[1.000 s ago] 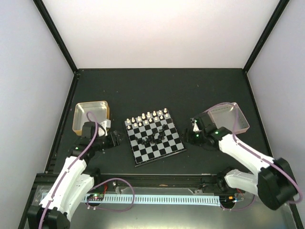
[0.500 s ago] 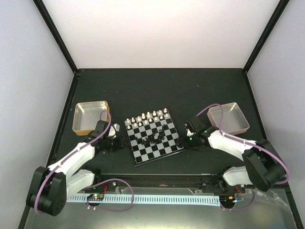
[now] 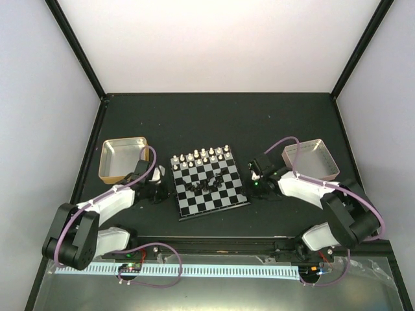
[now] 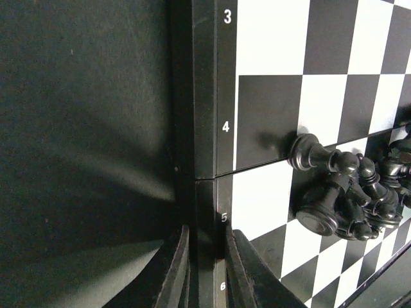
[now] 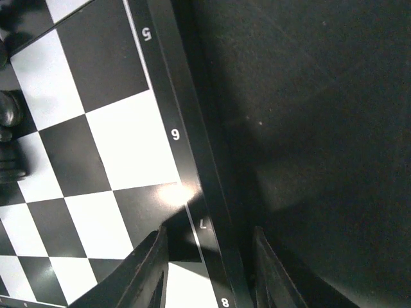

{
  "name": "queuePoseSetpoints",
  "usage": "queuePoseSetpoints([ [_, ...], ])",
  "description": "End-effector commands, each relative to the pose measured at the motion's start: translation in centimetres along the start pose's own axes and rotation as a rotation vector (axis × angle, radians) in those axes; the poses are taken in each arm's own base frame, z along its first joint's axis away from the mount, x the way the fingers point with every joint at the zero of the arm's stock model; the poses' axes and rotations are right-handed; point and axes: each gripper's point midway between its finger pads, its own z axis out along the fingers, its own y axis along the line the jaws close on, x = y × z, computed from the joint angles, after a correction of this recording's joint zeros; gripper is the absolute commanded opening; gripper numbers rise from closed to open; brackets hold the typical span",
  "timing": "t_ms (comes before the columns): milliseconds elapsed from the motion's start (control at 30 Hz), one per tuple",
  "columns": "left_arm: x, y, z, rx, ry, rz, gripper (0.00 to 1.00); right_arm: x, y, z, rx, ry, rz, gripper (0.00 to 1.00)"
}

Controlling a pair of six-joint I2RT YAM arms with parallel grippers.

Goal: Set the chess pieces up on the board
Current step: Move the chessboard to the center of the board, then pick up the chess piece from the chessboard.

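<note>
Top view: the board [image 3: 220, 202] sits mid-frame. The white pieces [image 3: 202, 156] are ranked along its upper edge and the black pieces [image 3: 205, 185] are heaped at its centre. Your left gripper [image 3: 162, 189] is at its left rim and your right gripper [image 3: 255, 183] at its right. The trays [image 3: 107, 165] stand off to either side, out of your way.

Left wrist: the fingers [image 4: 172, 273] are narrow, straddling the rim by the "5" and seemingly pinching it. The black pieces lie toppled at right.

Right wrist: the fingers [image 5: 149, 273] are wider, with slack around the rim near "7".

If you're squaring the board, I'd move both arms slowly together so the white row isn't toppled. Then take the outermost black piece first, because the heap is tangled.
</note>
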Motion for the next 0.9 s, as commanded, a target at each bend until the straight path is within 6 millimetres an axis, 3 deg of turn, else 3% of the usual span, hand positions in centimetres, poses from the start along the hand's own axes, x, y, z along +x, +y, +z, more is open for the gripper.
queuePoseSetpoints([
  [0, -0.4, -2.5, 0.6, 0.086, 0.016, 0.028, 0.13, -0.5, 0.4, 1.5, 0.01, 0.009, -0.023, 0.33],
  [333, -1.2, -3.5, 0.9, 0.097, -0.006, 0.028, 0.11, -4.2, 0.9, 1.1, 0.09, -0.086, -0.085, 0.3],
  [567, -2.8, -2.9, -0.6, 0.023, -0.112, 0.049, 0.19, -6.5, 1.3, -2.5, 0.18, -0.174, -0.154, 0.43],
  [700, -4.3, -3.7, -3.1, 0.012, -0.23, 0.091, 0.25, -7.5, 4.0, -4.3, 0.188, -0.208, -0.236, 0.49],
  [867, -6.0, -4.9, -7.1, 0.018, -0.405, 0.134, 0.28, -7.6, 9.3, -3.5, 0.156, -0.197, -0.359, 0.5],
])
